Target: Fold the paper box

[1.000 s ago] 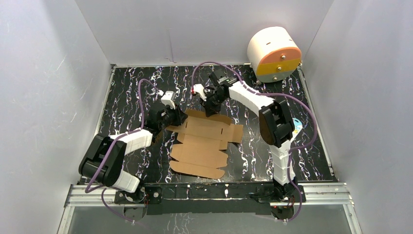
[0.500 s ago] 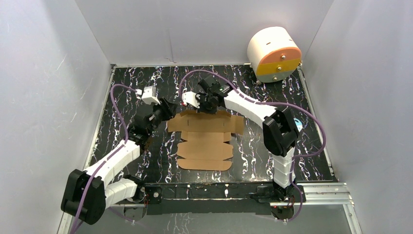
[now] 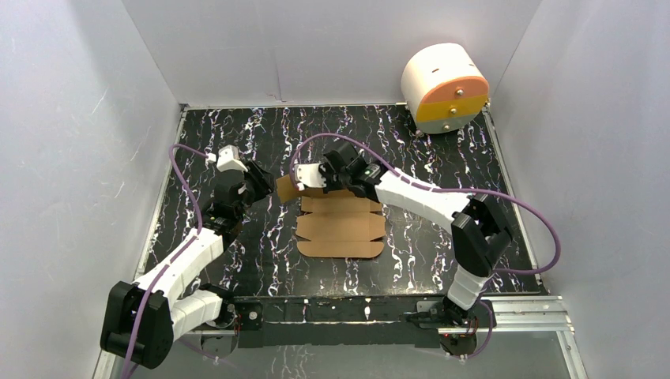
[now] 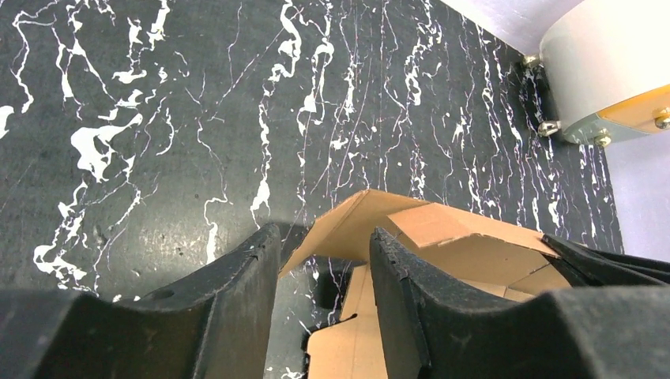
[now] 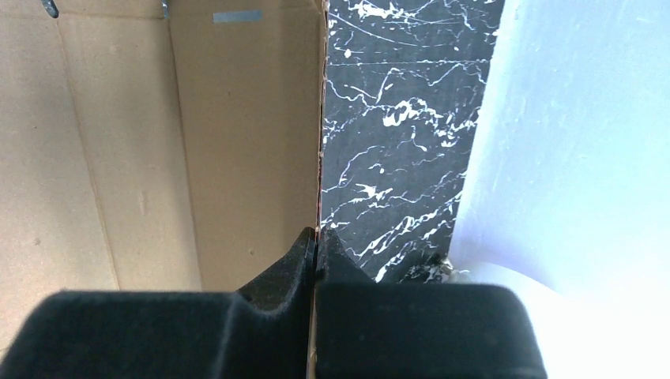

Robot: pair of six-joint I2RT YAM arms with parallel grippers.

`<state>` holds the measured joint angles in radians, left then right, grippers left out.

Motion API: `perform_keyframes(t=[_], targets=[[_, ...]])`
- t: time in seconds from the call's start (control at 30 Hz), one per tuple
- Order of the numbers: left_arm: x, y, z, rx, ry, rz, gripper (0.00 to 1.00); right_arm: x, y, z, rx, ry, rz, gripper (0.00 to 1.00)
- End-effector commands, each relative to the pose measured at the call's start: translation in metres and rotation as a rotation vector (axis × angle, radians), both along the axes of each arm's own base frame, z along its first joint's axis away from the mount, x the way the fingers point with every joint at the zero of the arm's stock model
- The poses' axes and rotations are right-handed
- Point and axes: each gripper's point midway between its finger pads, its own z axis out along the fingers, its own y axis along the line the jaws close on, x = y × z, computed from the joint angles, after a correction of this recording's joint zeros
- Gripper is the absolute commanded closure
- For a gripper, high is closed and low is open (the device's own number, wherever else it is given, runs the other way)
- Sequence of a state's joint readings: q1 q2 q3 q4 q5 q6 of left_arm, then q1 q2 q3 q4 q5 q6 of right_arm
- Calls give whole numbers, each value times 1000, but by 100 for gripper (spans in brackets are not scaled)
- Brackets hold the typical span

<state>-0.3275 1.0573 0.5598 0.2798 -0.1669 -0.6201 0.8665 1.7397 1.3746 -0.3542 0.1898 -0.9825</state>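
The left arm is stretched from its near-left base towards the far middle, its forearm angled up. The left gripper (image 4: 325, 237) is held half open, black textured fingers (image 4: 237, 300) apart, a raised cardboard corner seen in the gap beyond them; contact cannot be told. The right arm is bent at the elbow on the right and reached leftwards across the table (image 3: 442, 158), a black surface veined with white. The right gripper (image 5: 317, 237) is pinched shut on the thin edge of a lifted panel. The paper box (image 3: 340, 229), plain brown corrugated cardboard with creases and slots, lies flat at the table's centre, its far-left flap raised between the two grippers.
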Motion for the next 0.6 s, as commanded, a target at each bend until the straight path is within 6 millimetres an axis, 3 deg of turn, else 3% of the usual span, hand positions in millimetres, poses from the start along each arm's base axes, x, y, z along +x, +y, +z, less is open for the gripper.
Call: perform_keyframes(t=[0.0, 0.4, 0.57], targets=[[1, 1, 8, -27, -9, 8, 56, 5, 6, 29, 55, -171, 22, 100], [0, -13, -16, 2, 61, -83, 55, -27, -4, -10, 56, -177, -3, 100], [0, -16, -24, 6, 76, -100, 55, -32, -5, -13, 62, -208, -14, 100]])
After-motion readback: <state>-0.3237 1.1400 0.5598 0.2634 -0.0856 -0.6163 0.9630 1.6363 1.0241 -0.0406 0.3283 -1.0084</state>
